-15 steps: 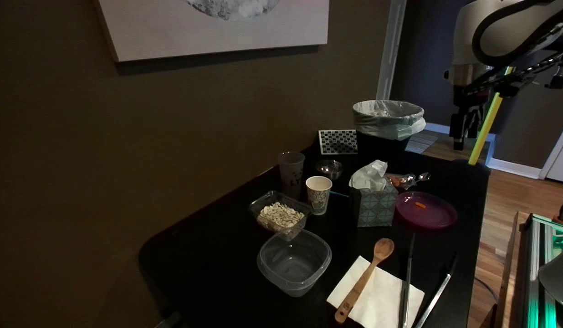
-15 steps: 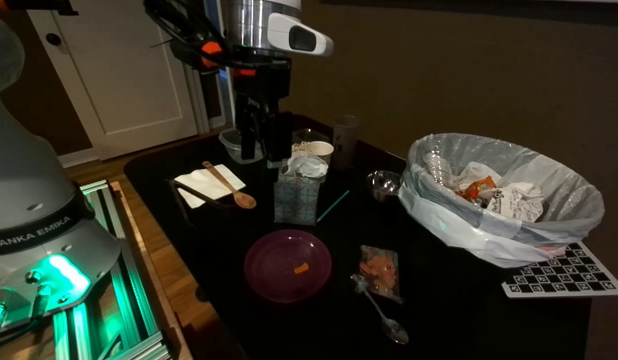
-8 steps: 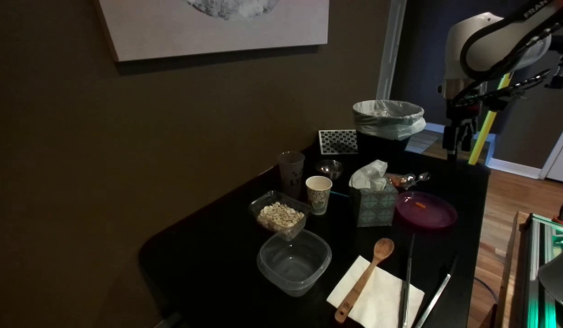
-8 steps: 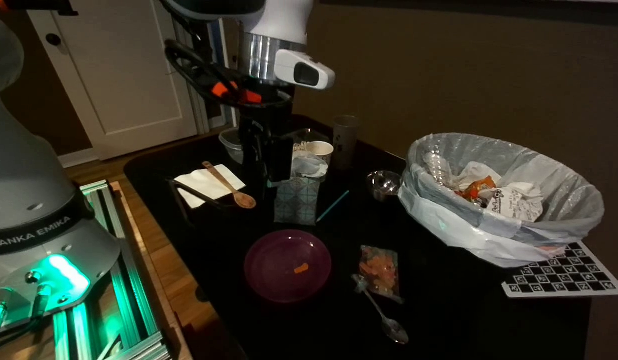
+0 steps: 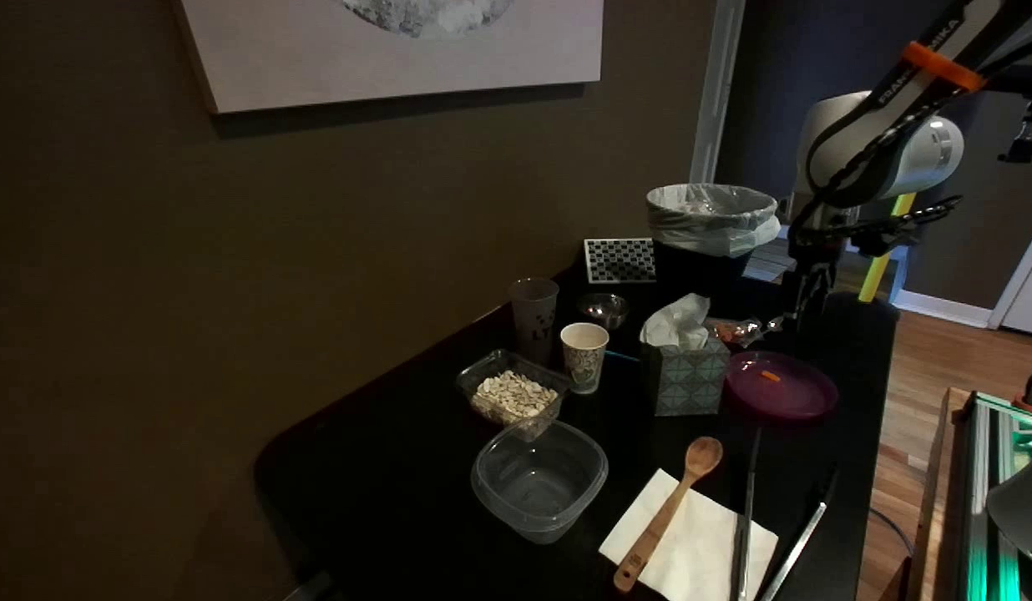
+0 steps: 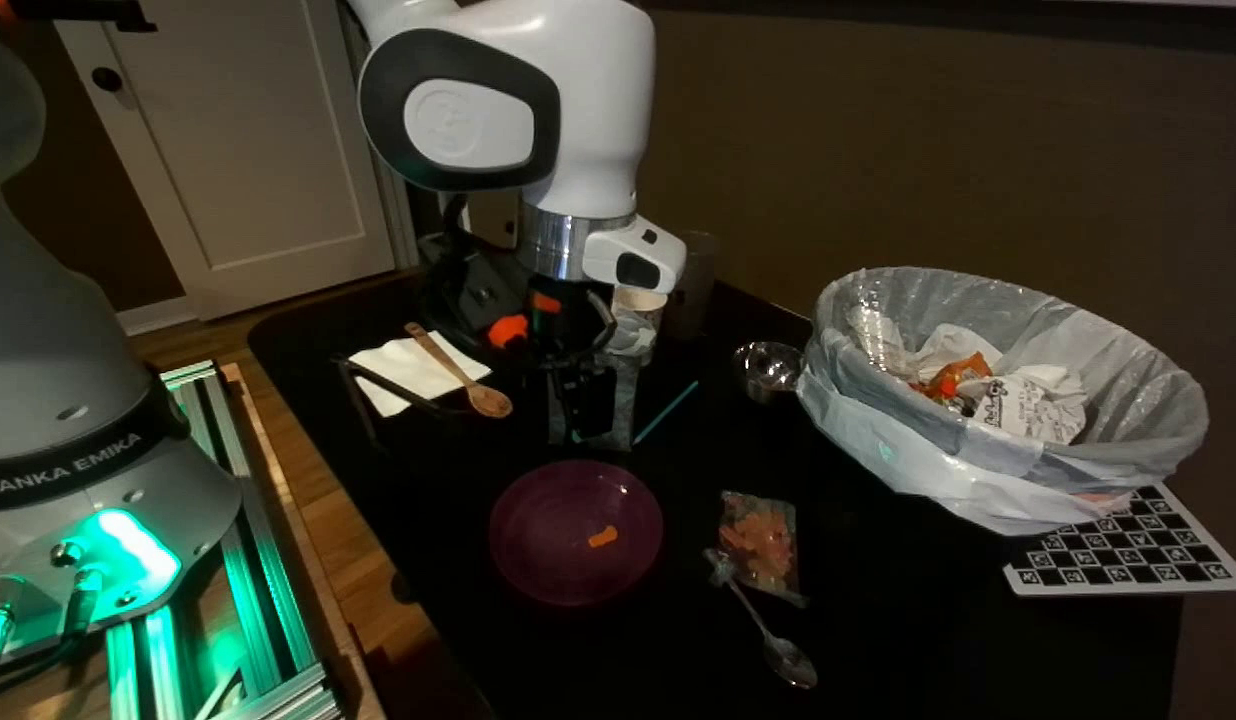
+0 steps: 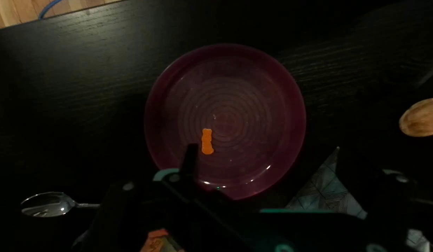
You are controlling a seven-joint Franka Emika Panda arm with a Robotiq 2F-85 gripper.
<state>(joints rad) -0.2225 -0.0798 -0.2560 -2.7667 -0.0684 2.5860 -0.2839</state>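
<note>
The black wood-grain bench (image 6: 908,625) carries the scene, and over it reaches the white robot arm (image 6: 598,110), its jaws spread apart with nothing seen between them. At the wall-side edge stands a black bin (image 5: 700,267) with a translucent white plastic liner (image 6: 883,450). Near the robot-side edge lies a round purple plastic plate (image 7: 291,115), with a teal-patterned cardboard tissue box (image 5: 689,386) beside it. On the plate, off centre, rests a small orange bear-shaped piece (image 7: 207,141); the jaws hang above, near it but apart. I judge this an early stage: the jaws are in place over the plate, while any grasp is left to make. "FRANKA EMIKA" reads clearly on the grey robot base (image 6: 78,380); print on crumpled white paper (image 6: 1038,408) in the bin and a mark on the brown wooden spoon (image 5: 668,519) are too small to read.
</note>
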